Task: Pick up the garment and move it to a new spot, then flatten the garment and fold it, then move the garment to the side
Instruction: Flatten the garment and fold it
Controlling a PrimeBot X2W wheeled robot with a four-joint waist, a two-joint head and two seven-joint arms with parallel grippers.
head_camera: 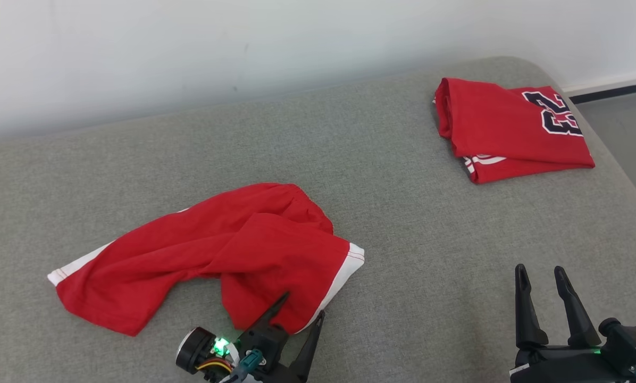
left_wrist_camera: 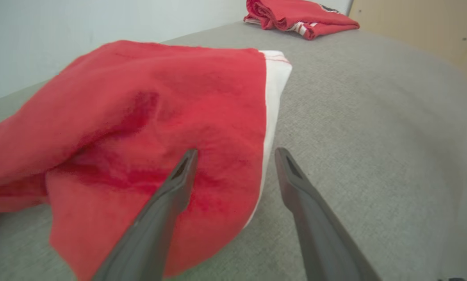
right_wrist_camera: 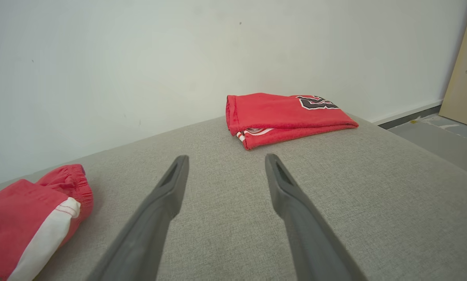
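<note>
The garment (head_camera: 217,250), a pair of red shorts by the look of it, lies rumpled on the near left of the grey cushion (head_camera: 403,223). One leg is thrown out to the left and the other is doubled over toward the near edge. The left pincer (head_camera: 304,304) is down at that doubled leg with its jaws spread wide and nothing between them yet. In the left wrist view one finger (left_wrist_camera: 179,179) sits over the red cloth, while the other is over bare cushion just beside the white band (head_camera: 344,276) of the hem. I'd say it straddles the hem because an edge is the easiest place to pinch a layer for lifting. The right pincer (head_camera: 539,267) hangs at the near right, equally wide and empty, well apart from the shorts, probably waiting its turn. A folded jersey (head_camera: 509,127) occupies the far right corner, likely set aside there, so the bare middle looks like the new spot.
</note>
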